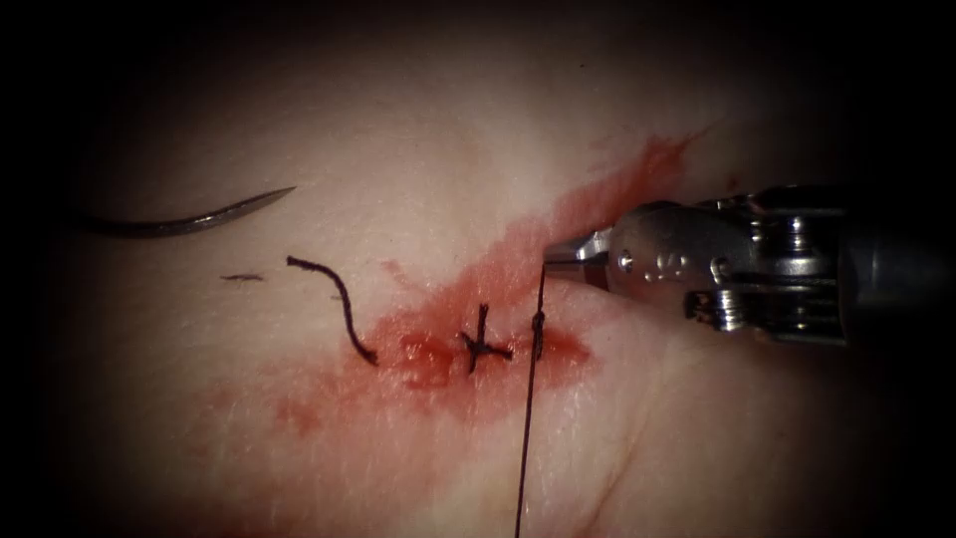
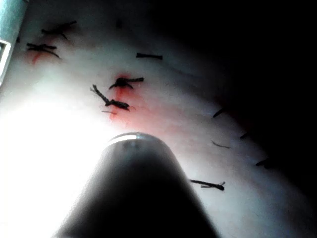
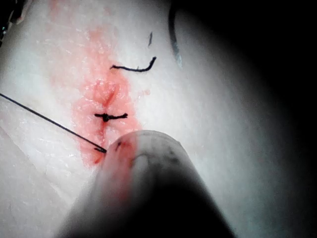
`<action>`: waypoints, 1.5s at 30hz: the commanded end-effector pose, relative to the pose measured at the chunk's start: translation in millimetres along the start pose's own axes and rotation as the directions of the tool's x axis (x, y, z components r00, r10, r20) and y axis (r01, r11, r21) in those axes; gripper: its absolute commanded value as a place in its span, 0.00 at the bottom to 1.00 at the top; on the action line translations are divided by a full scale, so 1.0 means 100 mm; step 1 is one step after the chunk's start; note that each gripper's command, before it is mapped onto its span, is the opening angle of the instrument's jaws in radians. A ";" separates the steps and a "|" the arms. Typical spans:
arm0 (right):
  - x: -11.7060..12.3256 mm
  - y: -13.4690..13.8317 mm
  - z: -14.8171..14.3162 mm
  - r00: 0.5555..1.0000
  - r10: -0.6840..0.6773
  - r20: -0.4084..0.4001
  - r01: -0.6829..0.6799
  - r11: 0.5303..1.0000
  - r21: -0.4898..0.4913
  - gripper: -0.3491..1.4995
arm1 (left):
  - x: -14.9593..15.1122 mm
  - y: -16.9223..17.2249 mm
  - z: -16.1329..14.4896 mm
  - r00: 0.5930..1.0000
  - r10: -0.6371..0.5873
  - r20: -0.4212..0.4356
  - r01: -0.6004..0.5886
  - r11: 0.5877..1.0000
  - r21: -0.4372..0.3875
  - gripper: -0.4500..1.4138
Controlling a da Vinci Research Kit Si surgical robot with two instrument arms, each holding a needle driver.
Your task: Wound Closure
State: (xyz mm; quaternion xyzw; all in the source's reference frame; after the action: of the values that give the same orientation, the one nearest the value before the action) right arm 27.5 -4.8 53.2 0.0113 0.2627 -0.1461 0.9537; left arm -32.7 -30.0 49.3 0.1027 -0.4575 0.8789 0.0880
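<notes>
Steel needle [image 1: 184,221] lies loose on tissue [image 1: 418,149], well left of cut [image 1: 478,344]; stiff, slippery, best gripped mid-curve. Right hand [image 1: 560,254] pinches thin, floppy thread [image 1: 528,418]. Left hand: cannot tell.

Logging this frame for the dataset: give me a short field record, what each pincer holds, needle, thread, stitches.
right pincer: tip meets the upper end of the taut thread; looks shut on it
left pincer: jaws not seen
needle: lying loose on the tissue, left of the cut, held by neither tool, not in the tissue
thread: runs straight down from the right pincer past a knot
finished stitch: cross-shaped, in the red fluid
cut end of thread: curled, left of the stitch
</notes>
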 end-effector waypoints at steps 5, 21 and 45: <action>0.006 0.008 0.003 1.000 0.002 -0.001 -0.002 1.000 -0.002 0.00 | 0.002 -0.005 0.002 1.000 -0.005 0.005 0.006 1.000 -0.003 0.00; 0.006 0.012 0.000 1.000 0.016 0.001 -0.016 1.000 -0.001 0.00 | -0.003 -0.003 0.003 1.000 -0.015 0.020 0.015 1.000 -0.015 0.00; 0.052 -0.042 -0.102 0.879 0.276 -0.389 -0.270 0.960 0.072 0.00 | -0.098 -0.092 -0.136 0.975 -0.169 -0.143 0.205 0.933 0.296 0.00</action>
State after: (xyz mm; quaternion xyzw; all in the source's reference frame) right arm 24.8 -9.2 41.8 0.0781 0.4468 -0.0008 0.8912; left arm -21.7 -13.3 45.7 0.1072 -0.2751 0.9381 0.1811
